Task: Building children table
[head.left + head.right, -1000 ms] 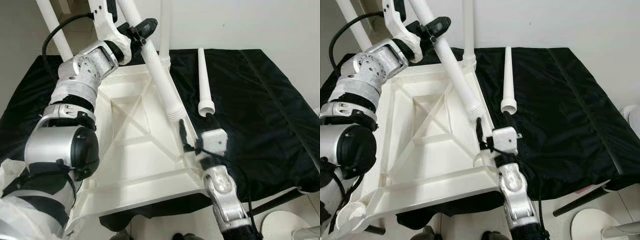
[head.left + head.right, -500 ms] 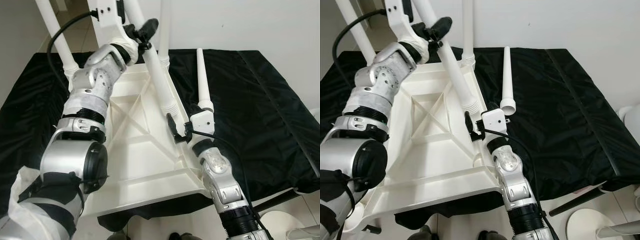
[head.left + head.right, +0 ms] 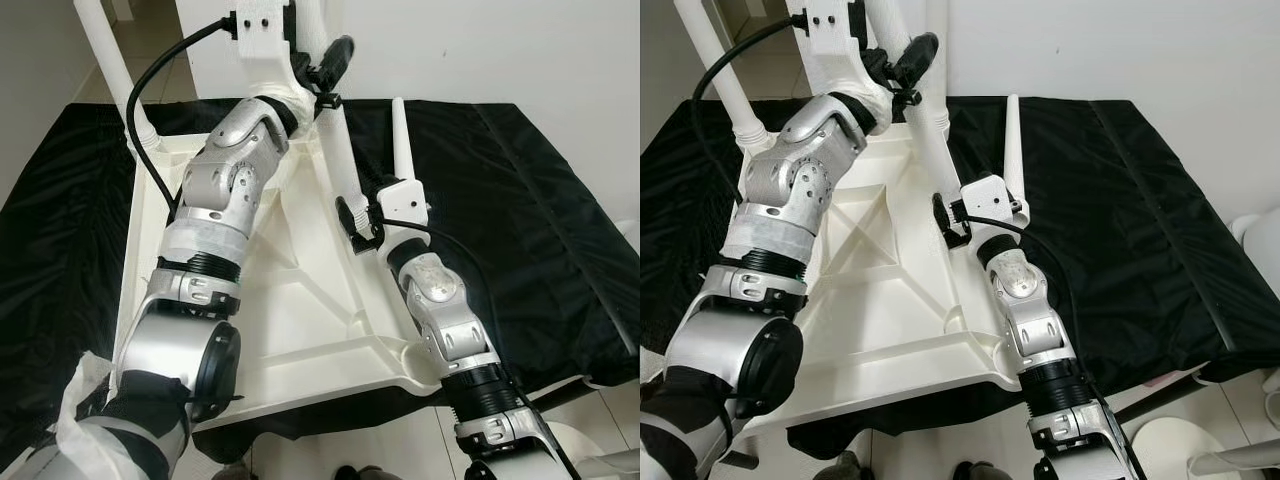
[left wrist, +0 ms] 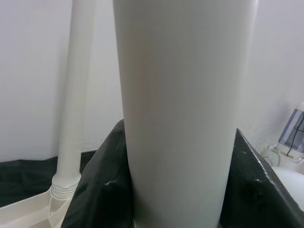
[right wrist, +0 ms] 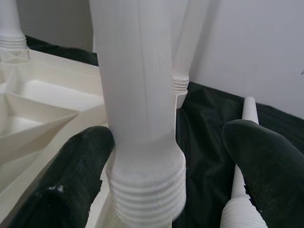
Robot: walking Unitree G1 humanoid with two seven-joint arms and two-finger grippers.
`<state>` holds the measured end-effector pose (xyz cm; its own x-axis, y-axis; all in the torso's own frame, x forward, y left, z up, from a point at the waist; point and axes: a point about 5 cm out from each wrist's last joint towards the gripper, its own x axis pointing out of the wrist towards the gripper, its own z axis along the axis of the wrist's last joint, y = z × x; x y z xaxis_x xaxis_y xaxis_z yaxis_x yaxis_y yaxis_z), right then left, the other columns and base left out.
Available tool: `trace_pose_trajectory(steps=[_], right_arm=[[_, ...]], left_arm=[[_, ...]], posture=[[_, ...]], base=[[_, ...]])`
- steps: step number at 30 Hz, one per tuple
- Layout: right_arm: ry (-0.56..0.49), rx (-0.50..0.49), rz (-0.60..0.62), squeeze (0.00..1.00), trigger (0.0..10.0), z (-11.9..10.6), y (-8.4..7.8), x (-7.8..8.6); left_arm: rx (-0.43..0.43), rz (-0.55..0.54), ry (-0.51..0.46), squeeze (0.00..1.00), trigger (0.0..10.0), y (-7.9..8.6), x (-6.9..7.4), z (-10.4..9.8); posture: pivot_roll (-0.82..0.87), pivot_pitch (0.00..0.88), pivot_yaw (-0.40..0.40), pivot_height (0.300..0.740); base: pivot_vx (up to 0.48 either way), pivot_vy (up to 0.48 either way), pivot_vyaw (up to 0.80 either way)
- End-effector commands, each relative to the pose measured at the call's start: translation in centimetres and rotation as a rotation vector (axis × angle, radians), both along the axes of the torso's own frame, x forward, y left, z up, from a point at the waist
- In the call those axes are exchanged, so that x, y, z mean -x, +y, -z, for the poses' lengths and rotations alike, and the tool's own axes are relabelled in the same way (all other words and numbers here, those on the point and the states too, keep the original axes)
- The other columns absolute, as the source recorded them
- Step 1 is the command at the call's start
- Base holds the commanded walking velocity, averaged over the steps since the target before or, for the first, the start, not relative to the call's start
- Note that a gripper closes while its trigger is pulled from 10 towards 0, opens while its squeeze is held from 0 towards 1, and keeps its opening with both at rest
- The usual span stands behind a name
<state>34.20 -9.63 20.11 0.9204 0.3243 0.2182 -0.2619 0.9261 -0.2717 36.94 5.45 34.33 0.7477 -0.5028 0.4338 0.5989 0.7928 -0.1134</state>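
Since a second ago the left gripper has moved to the right, and the right gripper [image 5: 166, 156] has climbed from the near corner of the upturned white plastic tabletop [image 3: 300, 320] to the threaded base of the white plastic table leg [image 5: 137, 109]. Its black fingers [image 5: 71, 185] stand spread on either side of that ribbed collar, not clamped. The left gripper [image 3: 328, 75] is clenched around the same leg higher up, holding it tilted over the tabletop, which lies underside up on the black cloth [image 3: 520, 200]. A loose white tapered leg [image 3: 402, 150] lies on the cloth just beside the tabletop's right edge. Two more legs stand upright at the far corners.
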Motion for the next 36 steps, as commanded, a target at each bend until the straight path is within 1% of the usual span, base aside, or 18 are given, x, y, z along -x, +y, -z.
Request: trace_pose_trajectory(steps=[1,3,8,14,20,27,28,29,30,31,36], right_arm=[[0.017,0.012,0.002,0.0,10.0,-0.2,0.1,-0.5],[0.017,0.012,0.002,0.0,10.0,-0.2,0.1,-0.5],[0.032,0.06,0.0,0.0,10.0,-0.5,0.6,-1.4],[0.035,0.081,-0.005,0.0,10.0,-1.0,0.8,-2.0],[0.04,0.082,-0.001,0.0,10.0,-1.1,0.8,-2.2],[0.049,0.083,-0.008,0.0,10.0,-1.0,1.3,-2.5],[0.049,0.083,-0.008,0.0,4.9,-1.0,1.3,-2.6],[0.049,0.083,-0.008,0.0,4.9,-1.0,1.3,-2.6],[0.052,0.079,-0.014,0.0,3.2,-0.9,1.3,-2.6],[0.051,0.072,-0.019,0.0,0.0,-0.9,1.3,-2.6],[0.033,0.063,-0.023,0.0,0.0,-1.1,1.4,-2.6]], left_arm=[[-0.024,0.009,-0.013,0.0,10.0,-0.8,0.5,-0.1],[-0.024,0.009,-0.013,0.0,10.0,-0.8,0.5,-0.1],[-0.038,0.026,-0.033,0.0,10.0,-2.0,1.5,-0.4],[-0.045,0.024,-0.039,0.0,10.0,-2.4,1.8,-0.5],[-0.043,0.023,-0.042,0.0,10.0,-2.4,2.0,-0.6],[-0.046,0.025,-0.053,0.0,10.0,-2.6,2.4,-0.8],[-0.045,0.027,-0.052,0.0,10.0,-2.6,2.5,-0.8],[-0.045,0.027,-0.052,0.0,10.0,-2.6,2.5,-0.8],[-0.043,0.028,-0.051,0.0,10.0,-2.6,2.5,-0.8],[-0.04,0.03,-0.049,0.0,10.0,-2.6,2.5,-0.9],[-0.036,0.035,-0.044,0.0,10.0,-2.7,2.7,-0.9]], posture=[[0.03,0.07,-0.024,0.74],[0.03,0.07,-0.024,0.74],[0.03,0.075,-0.032,0.74],[0.03,0.077,-0.034,0.74],[0.04,0.077,-0.035,0.74],[0.04,0.077,-0.039,0.74],[0.05,0.078,-0.039,0.74],[0.05,0.078,-0.039,0.74],[0.05,0.077,-0.04,0.74],[0.05,0.077,-0.041,0.74],[0.05,0.074,-0.042,0.74]], base=[[0.0,0.0,0.0],[0.0,0.0,0.0],[0.0,0.0,0.0],[0.0,0.0,0.0],[0.0,0.0,0.0],[0.0,0.0,0.0],[0.0,0.0,0.0],[0.0,0.0,0.0],[0.0,0.0,0.0],[0.0,0.0,0.0],[0.0,0.0,0.0]])
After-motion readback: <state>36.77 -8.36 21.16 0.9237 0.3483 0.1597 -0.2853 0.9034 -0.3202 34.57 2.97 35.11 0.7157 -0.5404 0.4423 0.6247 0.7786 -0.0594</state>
